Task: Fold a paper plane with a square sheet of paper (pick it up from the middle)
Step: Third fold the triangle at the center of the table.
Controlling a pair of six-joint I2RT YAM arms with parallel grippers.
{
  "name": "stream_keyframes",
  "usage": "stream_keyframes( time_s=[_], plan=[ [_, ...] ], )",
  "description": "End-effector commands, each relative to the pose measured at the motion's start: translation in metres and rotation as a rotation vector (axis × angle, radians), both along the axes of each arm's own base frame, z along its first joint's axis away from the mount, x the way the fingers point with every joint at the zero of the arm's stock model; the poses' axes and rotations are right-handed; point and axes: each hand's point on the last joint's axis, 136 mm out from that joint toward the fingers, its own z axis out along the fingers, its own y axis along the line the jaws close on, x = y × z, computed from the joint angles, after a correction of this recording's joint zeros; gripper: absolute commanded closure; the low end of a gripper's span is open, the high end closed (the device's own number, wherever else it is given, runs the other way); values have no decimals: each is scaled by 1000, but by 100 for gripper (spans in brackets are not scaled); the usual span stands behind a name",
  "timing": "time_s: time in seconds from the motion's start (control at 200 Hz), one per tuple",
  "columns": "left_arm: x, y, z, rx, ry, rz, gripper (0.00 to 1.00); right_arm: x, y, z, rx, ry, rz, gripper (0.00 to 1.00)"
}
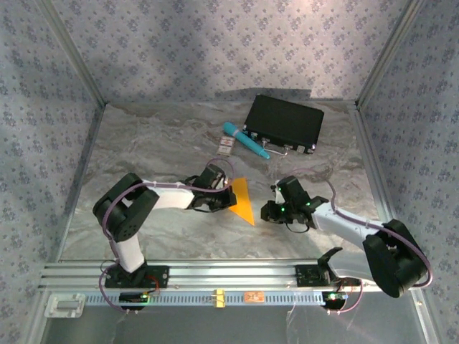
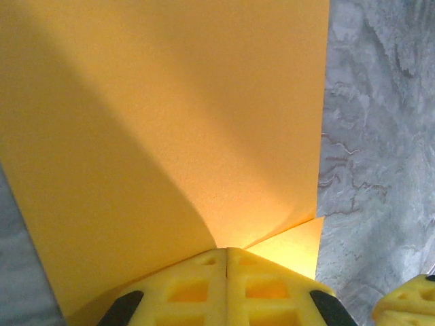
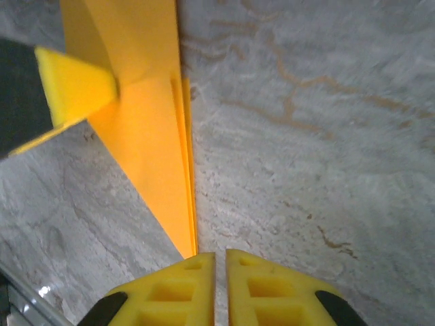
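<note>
At mid-table, left gripper [image 1: 228, 195] pinches the folded paper [image 1: 242, 201]; right gripper [image 3: 219, 255] sits beside its near tip, jaws barely parted. We want the left pinch firm while the right takes the crease squarely.

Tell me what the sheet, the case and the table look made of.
The sheet: thin matte orange-yellow paper, going by its sharp creases and soft curl. The case: black, hard-edged, matte; plastic or metal, unclear. The table: grey marble look, veined and smooth; stone or printed laminate, unclear.
</note>
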Motion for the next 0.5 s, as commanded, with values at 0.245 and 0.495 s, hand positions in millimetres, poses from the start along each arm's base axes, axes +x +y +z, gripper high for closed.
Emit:
stream_keyframes(
  time_s=[0.245,0.495],
  plan=[
    [-2,18,31,61,-106,84,81,18,16,13,-12,-67,18,72],
    [7,43,43,76,-127,98,66,29,39,14,-9,-80,92,66]
  ],
)
